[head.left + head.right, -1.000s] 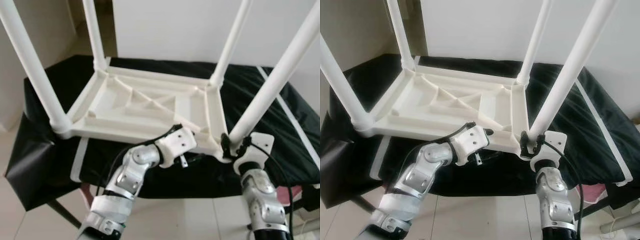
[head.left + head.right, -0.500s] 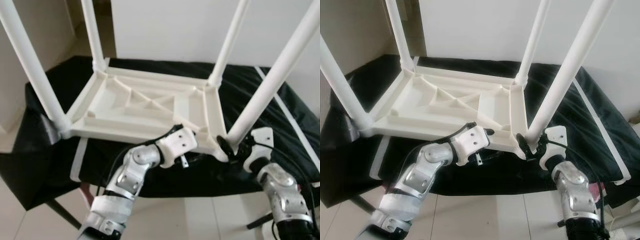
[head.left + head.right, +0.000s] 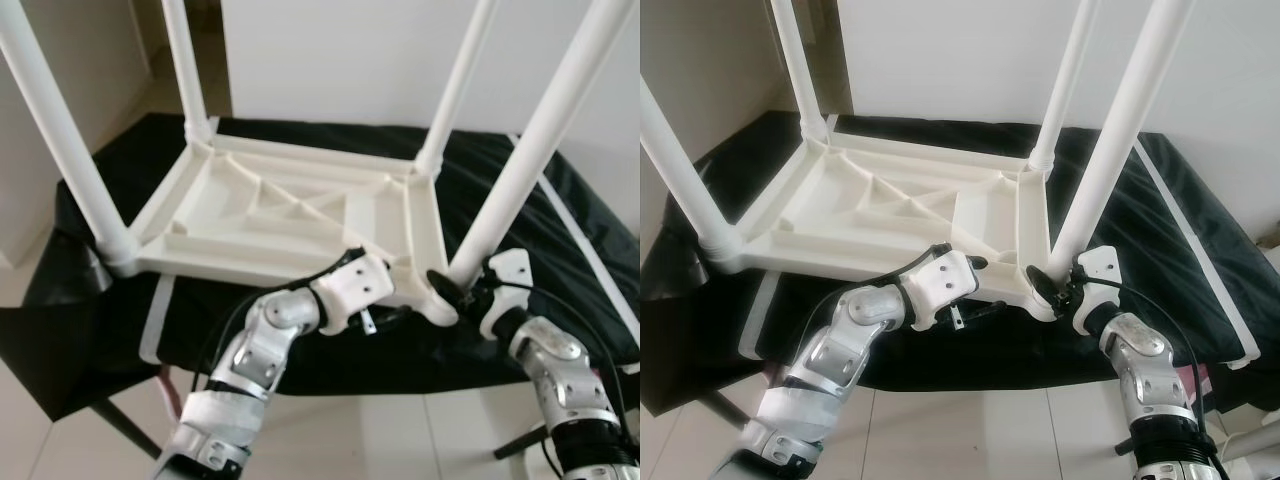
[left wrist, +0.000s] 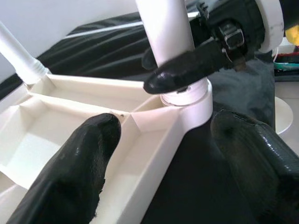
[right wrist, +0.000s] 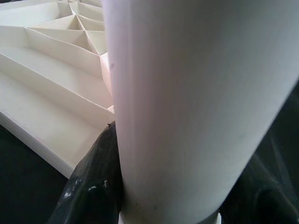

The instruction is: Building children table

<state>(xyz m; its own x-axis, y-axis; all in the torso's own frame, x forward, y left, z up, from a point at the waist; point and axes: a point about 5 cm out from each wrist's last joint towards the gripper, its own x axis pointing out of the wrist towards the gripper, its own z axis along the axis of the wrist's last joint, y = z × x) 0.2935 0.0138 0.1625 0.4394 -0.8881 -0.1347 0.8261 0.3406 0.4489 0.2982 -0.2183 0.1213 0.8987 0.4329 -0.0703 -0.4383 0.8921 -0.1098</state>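
We see the right gripper (image 3: 1065, 290) nearest us, at the front edge of the black-covered desk (image 3: 560, 200), its black fingers (image 4: 187, 70) clamped around the base of the near-right leg (image 3: 520, 170) just above its corner socket. The left gripper (image 4: 163, 154) sits beside it with fingers spread apart, straddling the front rim of the white children's table (image 3: 290, 215) without gripping. That table lies upside down on the desk, ribbed underside up, four legs pointing upward. The underside's compartments hold nothing. No readable writing or labels.
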